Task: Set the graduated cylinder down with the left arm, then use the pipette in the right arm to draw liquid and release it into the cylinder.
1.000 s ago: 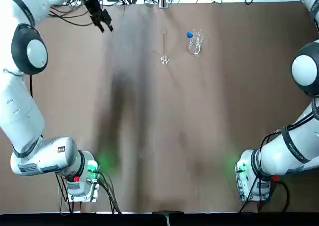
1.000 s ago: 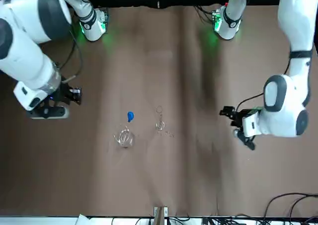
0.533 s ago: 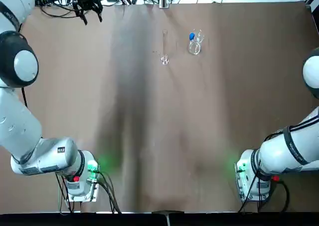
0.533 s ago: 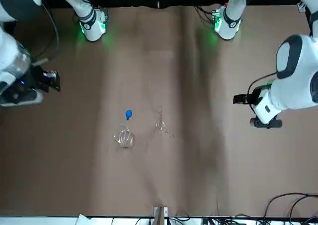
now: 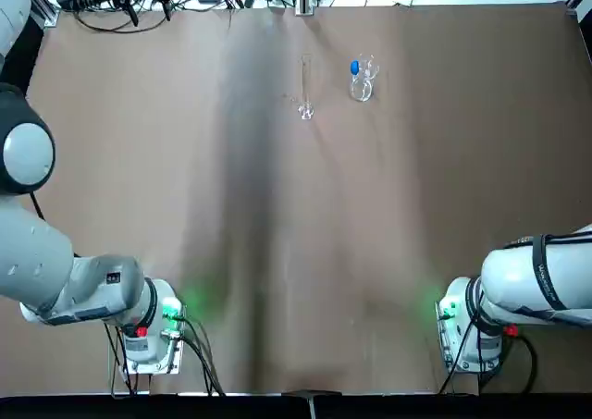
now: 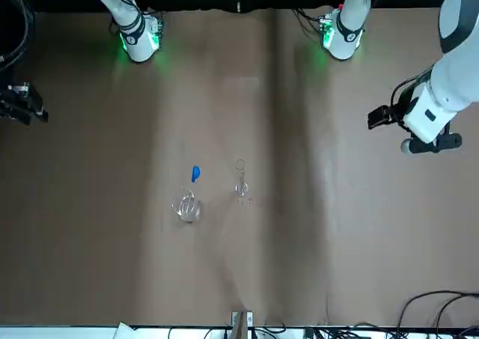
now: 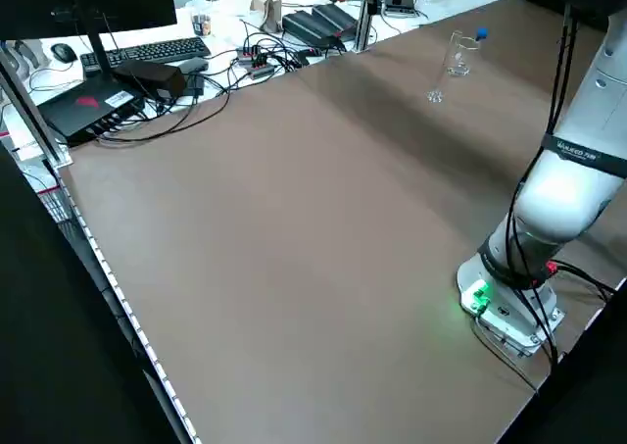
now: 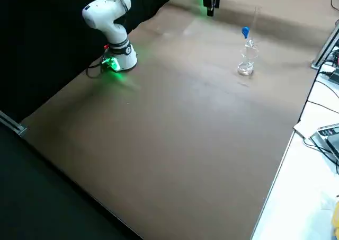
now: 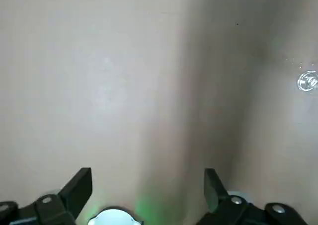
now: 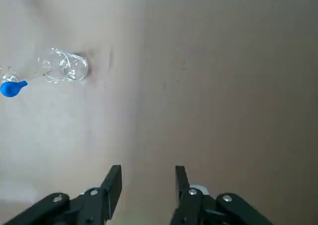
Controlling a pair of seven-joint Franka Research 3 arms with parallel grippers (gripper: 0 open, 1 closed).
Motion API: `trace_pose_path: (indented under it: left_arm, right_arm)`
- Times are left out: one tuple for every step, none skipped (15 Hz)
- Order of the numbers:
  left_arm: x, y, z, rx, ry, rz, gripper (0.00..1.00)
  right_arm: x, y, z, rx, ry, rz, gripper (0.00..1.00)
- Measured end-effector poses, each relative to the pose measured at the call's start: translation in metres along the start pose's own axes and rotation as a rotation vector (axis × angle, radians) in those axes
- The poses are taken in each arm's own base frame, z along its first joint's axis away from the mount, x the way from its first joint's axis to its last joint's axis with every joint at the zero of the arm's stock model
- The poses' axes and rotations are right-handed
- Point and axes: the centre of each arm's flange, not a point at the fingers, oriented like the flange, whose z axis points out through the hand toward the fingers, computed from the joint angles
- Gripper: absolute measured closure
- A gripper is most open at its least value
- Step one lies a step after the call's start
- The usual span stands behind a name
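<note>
On the table's (image 5: 296,252) far side we see the graduated cylinder (image 5: 305,91) standing left of the beaker (image 5: 362,86), in which the pipette (image 5: 355,68) rests.

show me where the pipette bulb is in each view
Top: bulb, far centre-right.
Front, left of centre.
Left side, upper right.
Right side, upper right.
Left wrist: not in view.
Right wrist, left edge.
Shared landmark: the beaker right beside it.
</note>
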Motion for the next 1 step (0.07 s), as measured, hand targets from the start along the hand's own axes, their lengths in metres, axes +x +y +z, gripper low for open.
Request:
trace_pose_path:
  left_arm:
    - [-0.0001,-0.0007,0.0003,0.007,0.001,0.000,0.00]
  right_arm:
    - [-0.0015,-0.0021,0.0062,0.001,-0.005,-0.002,0.47]
